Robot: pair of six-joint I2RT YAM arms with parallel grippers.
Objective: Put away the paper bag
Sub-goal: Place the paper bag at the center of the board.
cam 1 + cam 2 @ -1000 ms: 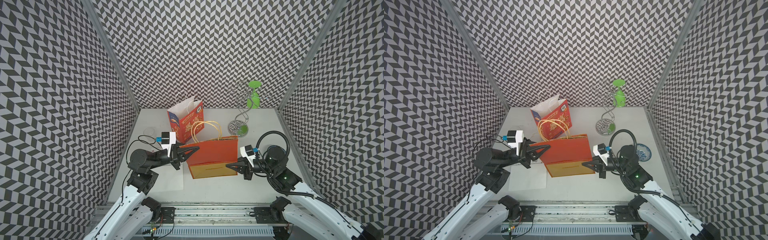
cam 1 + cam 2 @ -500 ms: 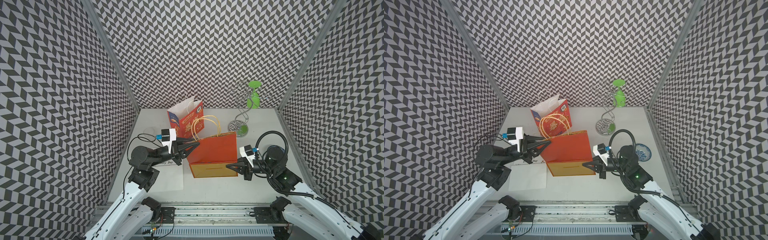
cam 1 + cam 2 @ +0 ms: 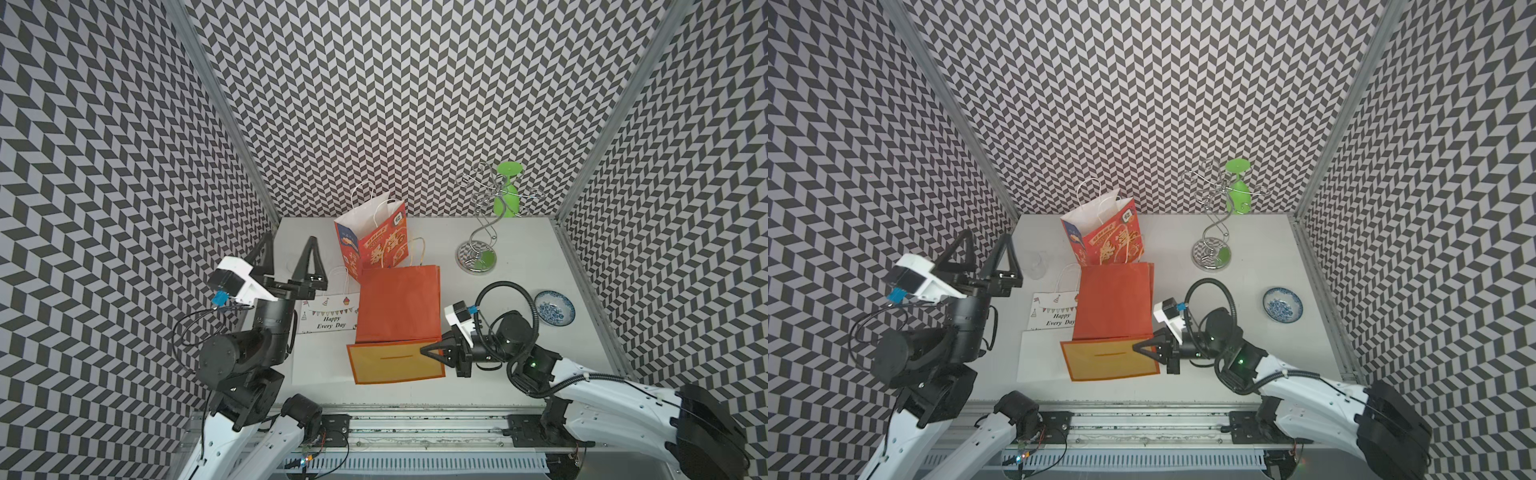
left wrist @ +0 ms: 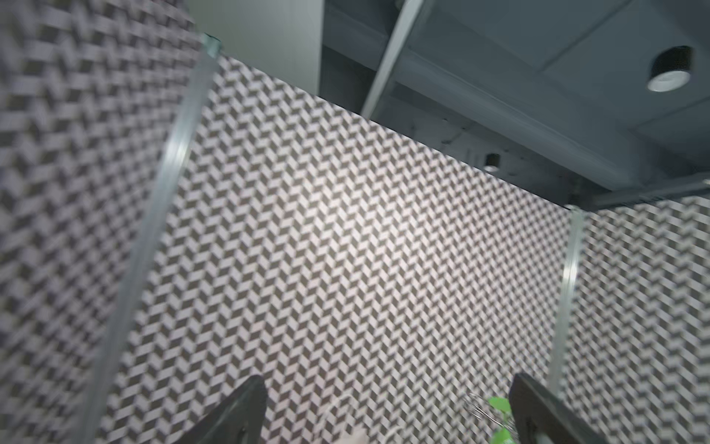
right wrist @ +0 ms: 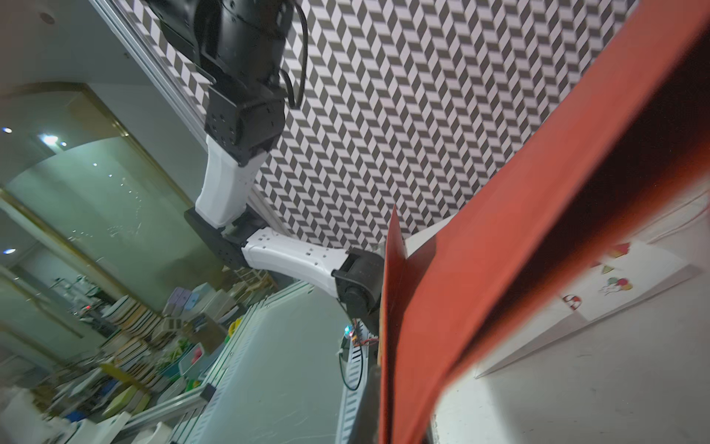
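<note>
**benchwatcher:** how far along is this? Both top views show the orange paper bag (image 3: 399,303) (image 3: 1113,303) folded mostly flat and held tilted up off the bench (image 3: 519,374). Its base flap is folded over, and one side overlaps the white "Happy Every Day" bag (image 3: 328,320).

**yam_fan:** yeah, I'd say the flattening is basically done. The right gripper (image 3: 428,352) (image 3: 1140,348) is pinched shut on the bag's edge, right at the base fold. The left gripper (image 3: 289,239) (image 3: 986,235) is up in the air, spread as wide as it goes and holding nothing.

**benchwatcher:** left wrist view?

**yam_fan:** mostly wall and ceiling between the gripper's (image 4: 387,380) two splayed fingers. Nothing gripped between them.

**benchwatcher:** right wrist?

**yam_fan:** orange paper (image 5: 499,269) takes up much of the right side and runs straight into the camera. The white bag (image 5: 634,276) sits flat behind. You can't really make out the jaws there.

**benchwatcher:** so what's left?

**yam_fan:** the actual stowing, I'd guess. It could go in the standing red bag (image 3: 374,245) or on the flat one. I can't tell which.
</note>
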